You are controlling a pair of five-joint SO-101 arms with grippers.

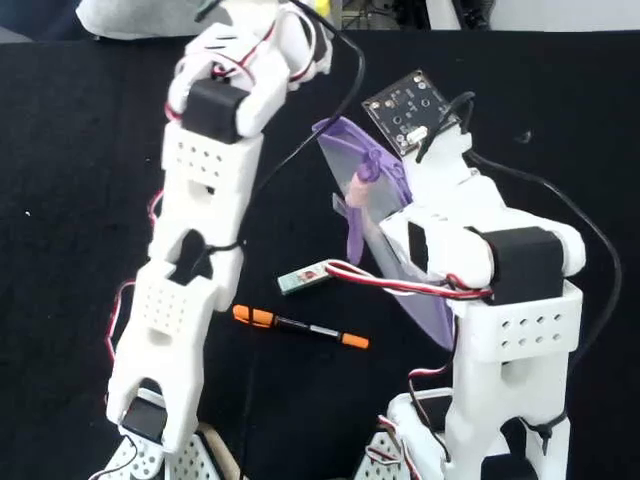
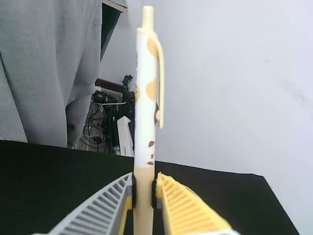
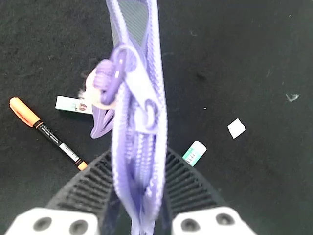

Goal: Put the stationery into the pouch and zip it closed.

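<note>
Left jaws of mine clamp the spotted pen (image 2: 148,98), long axis upright, held high; my right jaws pinch the purple pouch (image 3: 139,122) on edge, close by on the right. Next, I judge, the pen must tip toward the pouch's mouth. Orange marker (image 1: 300,327) lies on the bench (image 1: 80,150).

I see the table (image 1: 60,200) covered in matte black cloth across nearly the whole high view, flecked with pale lint. Along that frame's top edge there is grey fabric (image 1: 130,15) at the upper left and a strip of white wall (image 1: 560,12) at the upper right. From the left wrist camera the wall stands plain and evenly lit beyond the table's far edge, next to the hanging fabric and a tangle of cables (image 2: 105,117).
</note>
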